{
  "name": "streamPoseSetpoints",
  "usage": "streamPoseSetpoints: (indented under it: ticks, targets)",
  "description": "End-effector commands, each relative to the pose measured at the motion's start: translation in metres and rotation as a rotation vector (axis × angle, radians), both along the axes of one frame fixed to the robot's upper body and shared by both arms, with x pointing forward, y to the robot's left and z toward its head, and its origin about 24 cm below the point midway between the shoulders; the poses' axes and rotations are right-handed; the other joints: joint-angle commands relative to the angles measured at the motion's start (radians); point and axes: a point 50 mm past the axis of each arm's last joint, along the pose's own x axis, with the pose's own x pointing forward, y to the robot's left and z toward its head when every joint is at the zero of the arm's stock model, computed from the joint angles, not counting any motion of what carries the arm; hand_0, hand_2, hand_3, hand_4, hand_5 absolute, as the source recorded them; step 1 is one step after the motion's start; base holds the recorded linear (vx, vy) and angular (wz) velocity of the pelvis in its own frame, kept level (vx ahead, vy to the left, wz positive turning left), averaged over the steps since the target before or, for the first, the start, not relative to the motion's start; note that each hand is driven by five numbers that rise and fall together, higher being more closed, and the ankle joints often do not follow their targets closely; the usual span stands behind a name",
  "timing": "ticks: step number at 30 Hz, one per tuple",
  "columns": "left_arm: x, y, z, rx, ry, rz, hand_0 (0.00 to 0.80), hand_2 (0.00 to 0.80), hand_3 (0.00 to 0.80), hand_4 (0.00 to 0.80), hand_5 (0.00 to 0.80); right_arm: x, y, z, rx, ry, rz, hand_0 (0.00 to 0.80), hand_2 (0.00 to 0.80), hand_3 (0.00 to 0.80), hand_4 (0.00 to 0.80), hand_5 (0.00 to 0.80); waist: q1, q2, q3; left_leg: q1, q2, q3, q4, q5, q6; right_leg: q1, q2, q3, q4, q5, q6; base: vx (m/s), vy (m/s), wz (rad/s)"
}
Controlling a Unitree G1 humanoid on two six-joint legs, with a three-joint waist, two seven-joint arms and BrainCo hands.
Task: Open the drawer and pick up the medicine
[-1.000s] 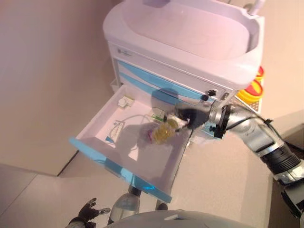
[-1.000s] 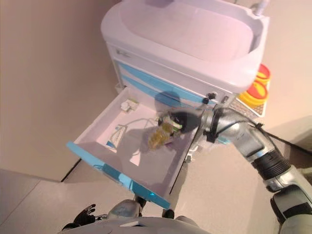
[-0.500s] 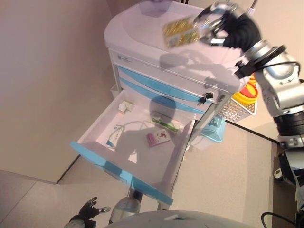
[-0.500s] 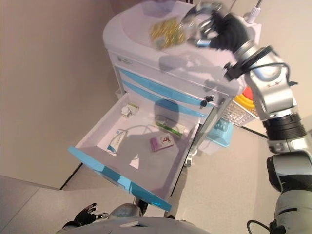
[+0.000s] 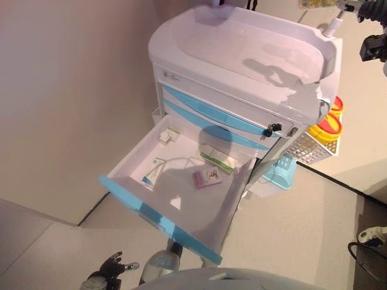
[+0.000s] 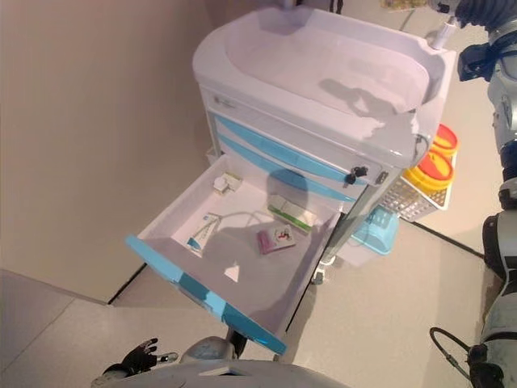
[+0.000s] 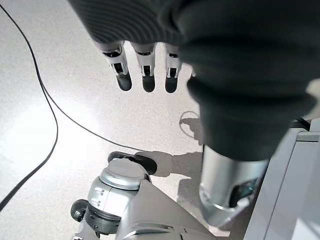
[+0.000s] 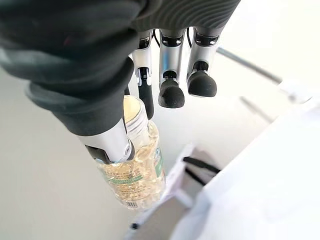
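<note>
Sky-blue plastic fronts the open drawer point(image 5: 158, 212), which stands pulled well out from the cart point(image 5: 242, 66), and that is the first thing I read on my screen. Low at the left, my left hand point(image 7: 145, 75) hangs idle over the floor, far below and left of the right hand, fingers straight and apart, holding nothing. Moving across, the drawer floor carries a small white tube box point(image 5: 155, 171), a white carton point(image 5: 169, 135) at the back corner, a pink packet point(image 5: 206, 178) and a green-edged flat box point(image 5: 217, 159); all lie well below the right hand. Past the cart's white top and the yellow containers point(image 5: 326, 124) in the side basket point(image 5: 309, 147), my right hand point(image 8: 150, 95) is up at the far upper right, raised above the cart's top rear corner. Its wrist camera shows the thumb and fingers clamped on the medicine bottle point(image 8: 135, 170), a clear bottle of yellow capsules with a pale cap, hanging neck-up just beneath the fingertips.

I judge the drawer step done and the pick made; this is the lift-away. Next I would want a steady hold while carrying the bottle clear, since the pinch sits high near the cap and a swing could loosen it.
</note>
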Motion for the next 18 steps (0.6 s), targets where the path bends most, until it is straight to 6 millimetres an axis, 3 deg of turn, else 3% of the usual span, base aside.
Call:
streamPoseSetpoints:
  ticks: [1,12,18]
  targets:
    - [0.001,0.022,0.008,0.062,0.002,0.0,0.0,0.0,0.0,0.0,0.0,-0.017,0.0,0.044,-0.238,-0.049,-0.077,0.8,0.8,0.8,0.8,0.8,0.033,-0.048,-0.041,0.022,-0.027,0.011,0.001,-0.121,0.017,-0.043,-0.051,0.009,0.03,0.018,0.041,0.0,0.0,0.0]
    - [0.007,0.026,0.012,0.071,-0.023,0.001,0.0,0.0,0.0,0.0,0.0,-0.008,-0.001,0.04,-0.638,0.288,-0.18,0.8,0.8,0.8,0.8,0.8,0.052,-0.065,-0.033,0.01,-0.032,-0.004,-0.004,-0.109,0.014,-0.044,-0.05,-0.004,0.022,0.022,0.039,0.008,0.006,0.08]
    - [0.004,0.025,0.011,0.07,-0.015,0.004,0.0,0.0,0.0,0.0,0.0,-0.005,-0.002,0.03,-0.718,0.411,-0.17,0.8,0.8,0.8,0.8,0.8,0.063,-0.07,-0.024,0.001,-0.034,-0.012,-0.003,-0.101,0.014,-0.047,-0.051,-0.009,0.023,0.025,0.039,0.007,0.015,0.07]
